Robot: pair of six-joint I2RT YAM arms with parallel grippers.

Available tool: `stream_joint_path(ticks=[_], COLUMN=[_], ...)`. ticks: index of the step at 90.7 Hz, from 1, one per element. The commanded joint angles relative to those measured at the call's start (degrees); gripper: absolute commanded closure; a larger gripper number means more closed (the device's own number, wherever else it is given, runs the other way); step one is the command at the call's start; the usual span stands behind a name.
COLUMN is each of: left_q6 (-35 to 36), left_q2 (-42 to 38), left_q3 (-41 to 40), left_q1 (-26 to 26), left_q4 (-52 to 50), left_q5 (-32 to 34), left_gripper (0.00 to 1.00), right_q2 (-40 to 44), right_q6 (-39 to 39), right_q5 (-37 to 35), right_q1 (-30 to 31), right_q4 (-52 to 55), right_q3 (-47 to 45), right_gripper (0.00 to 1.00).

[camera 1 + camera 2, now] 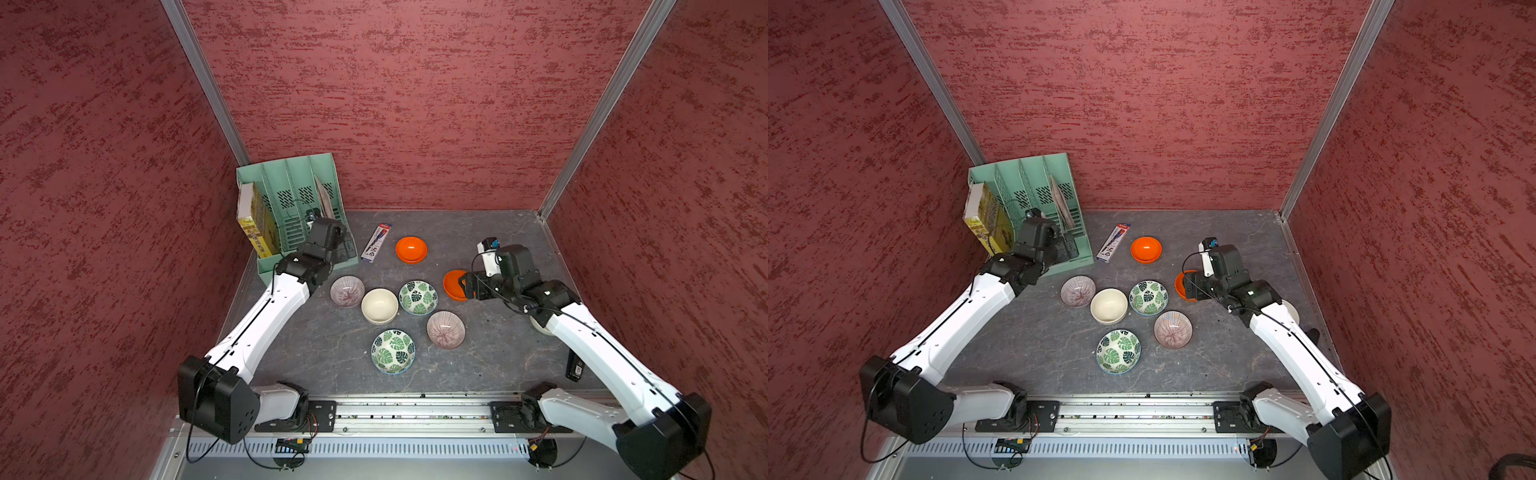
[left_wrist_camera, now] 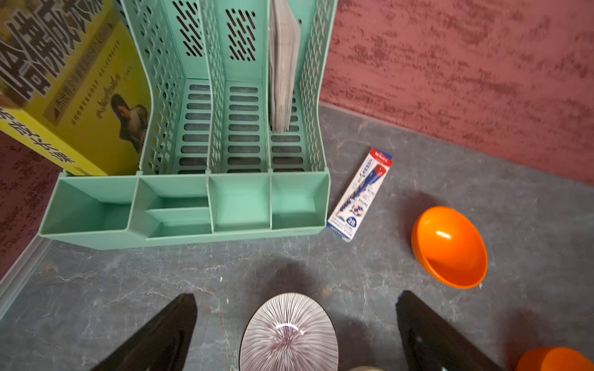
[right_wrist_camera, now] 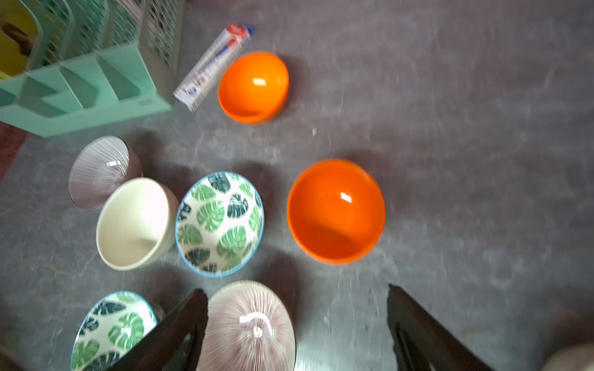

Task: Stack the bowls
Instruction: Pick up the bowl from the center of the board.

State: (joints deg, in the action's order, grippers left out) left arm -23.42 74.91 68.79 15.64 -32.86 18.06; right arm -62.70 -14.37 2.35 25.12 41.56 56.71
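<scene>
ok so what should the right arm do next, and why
Probably bring the right gripper back and down to the right-hand pink striped bowl. Its jaws stand open and empty, that bowl lies near them, and the other pink striped bowl sits farther off.

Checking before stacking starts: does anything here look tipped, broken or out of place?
Nothing looks spilled, broken or tipped over. The only oddity is a cream bowl that lies mostly hidden beneath the right arm, so it is easy to overlook.
</scene>
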Motion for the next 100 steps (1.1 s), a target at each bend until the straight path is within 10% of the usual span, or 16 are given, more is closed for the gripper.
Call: stream_joint_path(ticks=[1,25,100], left_q6=[0.5,11.3,7.3], left_q2=[-0.8,-3.7,-6.1], left_q3=[-1.2,-5.2,-5.6], left_q1=[-4.6,2.9,6.1], left_q4=[2.8,6.4,2.0], left_q5=[-9.4,-2.3,-3.0], left_gripper=[0.0,0.0,0.03], right_q2=[2.5,4.4,-13.2], right_q6=[-8.6,-18.9,-16.0], right_q5=[-0.2,-1.1,-9.3], right_q1=[4.4,12.8,13.2], right_q4=[10.4,6.5,-5.6], right_q3=[-2.8,-10.9,-11.8], right_gripper=[0.12,0.19,0.75])
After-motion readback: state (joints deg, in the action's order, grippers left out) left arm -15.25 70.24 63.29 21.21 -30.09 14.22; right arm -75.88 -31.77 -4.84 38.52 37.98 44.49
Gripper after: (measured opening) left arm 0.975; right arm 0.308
